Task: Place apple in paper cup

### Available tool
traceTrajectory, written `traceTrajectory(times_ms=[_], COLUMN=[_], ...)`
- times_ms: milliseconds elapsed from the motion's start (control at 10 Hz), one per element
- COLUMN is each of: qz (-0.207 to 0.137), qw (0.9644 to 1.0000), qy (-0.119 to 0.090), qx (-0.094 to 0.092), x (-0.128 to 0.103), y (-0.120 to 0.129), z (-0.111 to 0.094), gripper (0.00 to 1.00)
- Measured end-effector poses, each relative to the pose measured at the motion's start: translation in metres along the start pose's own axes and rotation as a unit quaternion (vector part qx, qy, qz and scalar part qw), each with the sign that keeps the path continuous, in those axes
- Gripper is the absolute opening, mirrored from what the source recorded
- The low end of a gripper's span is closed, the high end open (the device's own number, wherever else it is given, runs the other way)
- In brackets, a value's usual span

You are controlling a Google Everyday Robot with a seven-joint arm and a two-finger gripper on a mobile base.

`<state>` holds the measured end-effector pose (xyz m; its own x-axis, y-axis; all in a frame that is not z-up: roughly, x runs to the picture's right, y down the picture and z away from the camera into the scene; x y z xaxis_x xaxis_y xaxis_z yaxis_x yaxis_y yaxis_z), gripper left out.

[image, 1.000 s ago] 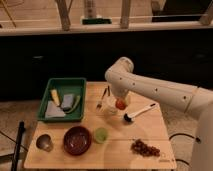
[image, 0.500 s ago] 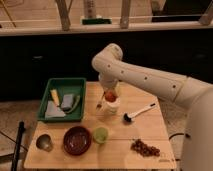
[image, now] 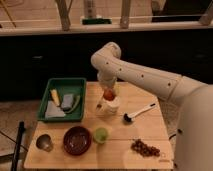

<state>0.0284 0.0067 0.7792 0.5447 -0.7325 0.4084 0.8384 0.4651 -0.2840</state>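
The apple (image: 108,94) is small, round and red-orange, and it sits at the mouth of the white paper cup (image: 112,106) near the middle of the wooden table (image: 150,130). My gripper (image: 108,90) hangs straight down from the white arm, right over the apple and the cup. The apple looks held between its tips, just above or at the cup's rim. The lower part of the apple is in view in front of the cup's rim.
A green tray (image: 64,99) with a sponge and cloth stands at the left. A dark red bowl (image: 77,140), a light-green cup (image: 101,134) and a small metal cup (image: 44,142) line the front. A black-headed scoop (image: 139,112) lies right of the cup. A bunch of grapes (image: 145,147) is front right.
The arm swung left from the table's middle right to above the paper cup, carrying the apple, and has lifted it a little.
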Motion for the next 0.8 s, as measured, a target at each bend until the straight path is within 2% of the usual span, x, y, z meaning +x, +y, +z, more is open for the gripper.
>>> traceTrajectory(times_ms=[300,500,800], qz=[0.008,0.010,0.014], qw=[0.9999,0.9999,0.9999], qy=[0.001,-0.001,-0.003], qx=[0.006,0.004,0.003], x=[0.006,0.009,0.013], y=[0.005,0.007,0.009], z=[0.000,0.001,0.000], gripper=[0.01,0.15,0.44])
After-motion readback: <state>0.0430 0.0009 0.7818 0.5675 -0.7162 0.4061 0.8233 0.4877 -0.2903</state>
